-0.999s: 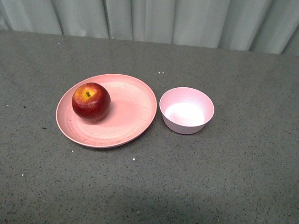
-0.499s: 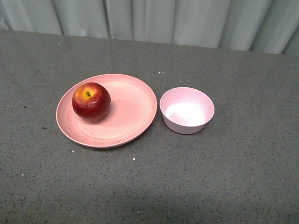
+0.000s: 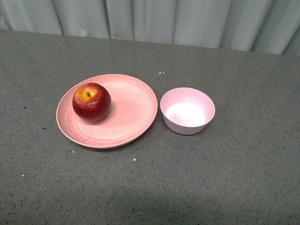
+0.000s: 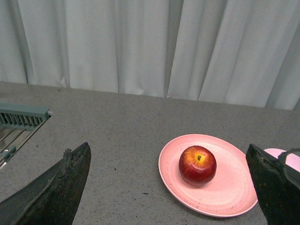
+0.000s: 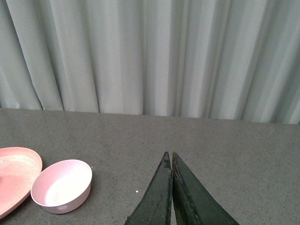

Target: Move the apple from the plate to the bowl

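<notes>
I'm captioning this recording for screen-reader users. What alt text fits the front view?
A glossy dark-red apple sits on the left part of a wide salmon-pink plate, with a small, empty pale-pink bowl close beside it on the right. Both rest on a speckled grey table with pale curtains behind; no robot arm is in view.

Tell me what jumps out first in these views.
The glossy red apple grabs the eye first, sitting on the left part of the pink plate. Just right of it stands the empty pale-pink bowl. The left gripper gapes wide open while the right gripper is shut.
</notes>
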Robot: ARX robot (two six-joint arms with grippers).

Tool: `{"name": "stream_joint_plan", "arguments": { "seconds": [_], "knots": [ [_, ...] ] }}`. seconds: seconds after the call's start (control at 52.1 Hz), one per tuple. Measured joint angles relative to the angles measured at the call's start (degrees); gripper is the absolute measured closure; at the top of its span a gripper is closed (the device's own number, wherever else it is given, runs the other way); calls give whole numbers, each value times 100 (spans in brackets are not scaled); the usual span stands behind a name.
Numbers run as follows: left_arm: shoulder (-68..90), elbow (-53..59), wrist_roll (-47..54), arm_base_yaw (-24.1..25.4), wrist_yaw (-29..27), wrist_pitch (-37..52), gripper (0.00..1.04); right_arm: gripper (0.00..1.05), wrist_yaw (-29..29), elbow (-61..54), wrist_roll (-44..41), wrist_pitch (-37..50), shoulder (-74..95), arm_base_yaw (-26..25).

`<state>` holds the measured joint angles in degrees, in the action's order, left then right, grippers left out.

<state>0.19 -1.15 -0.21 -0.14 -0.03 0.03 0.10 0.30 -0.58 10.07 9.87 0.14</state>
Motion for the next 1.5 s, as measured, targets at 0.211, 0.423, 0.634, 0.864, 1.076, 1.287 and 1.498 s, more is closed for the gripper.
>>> {"name": "stream_joint_plan", "arguments": {
  "seconds": [0.211, 0.423, 0.634, 0.864, 1.076, 1.287, 1.498],
  "knots": [
    [0, 0, -2, 0, -7, 0, 7, 104, -15, 4, 0, -990, -957, 0],
    [326, -109, -234, -348, -1172, -387, 7, 77, -17, 4, 0, -999, -960, 0],
    [2570, -328, -772, -280, -1401, 1353, 7, 31, -17, 4, 0, -999, -964, -2],
    [5324, -846, -1069, -319, -1088, 3423, 7, 10, -17, 4, 7, -999, -962, -2],
    [7978, -2028, -1213, -717, -734, 4280, 7, 9, -17, 4, 7, -999, -962, -2],
    [9604, -3161, -1298, -1115, -621, 4247, 7, 9, -17, 4, 7, -999, -962, -2],
    [10518, -3965, -1303, -1314, -610, 3995, 7, 9, -15, 4, 7, -999, -962, -2]
  ]
}}
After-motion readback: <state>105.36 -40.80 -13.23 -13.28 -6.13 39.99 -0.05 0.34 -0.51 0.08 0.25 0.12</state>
